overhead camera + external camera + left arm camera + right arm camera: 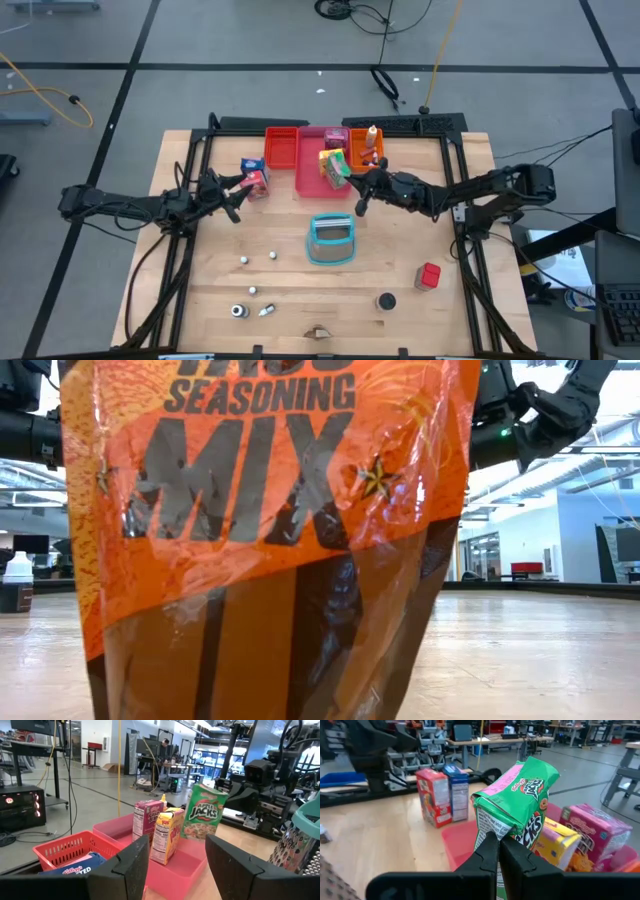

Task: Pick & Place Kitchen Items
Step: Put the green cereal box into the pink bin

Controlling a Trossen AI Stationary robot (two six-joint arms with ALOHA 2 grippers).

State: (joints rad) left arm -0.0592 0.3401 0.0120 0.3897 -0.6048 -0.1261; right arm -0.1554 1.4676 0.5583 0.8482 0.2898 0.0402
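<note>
**Inspector:** Gripping a corner of the green carton (520, 805), the right gripper (498, 851) has its fingers pinched tight on the crumpled edge. The carton stands directly ahead of the fingertips and leans away from them, its long axis tilted off upright.

**Second:** Where does it sit relative to the trays?

**Inspector:** Over the pink tray (312, 176), just beside the yellow-pink carton (559, 844) and the magenta carton (597, 829), which lie on the far side of it from the gripper. The red-blue carton (443, 794) stands well apart on bare table, off to the side of the right fingers, and much nearer the left arm.

**Second:** And the left arm?

**Inspector:** The left gripper (175, 862) waits with its fingers spread and nothing between them; the red tray (70, 851) and the pink tray lie straight ahead of it. The orange seasoning packet (270, 530) fills the low view and hides both arms' work there.

**Second:** Judgement on the coming move?

**Inspector:** The right arm is the nearer one and already has the carton. I judge a release would let it settle upright only if its base is squared first; tilted as it is, it may tip onto its neighbours.
</note>
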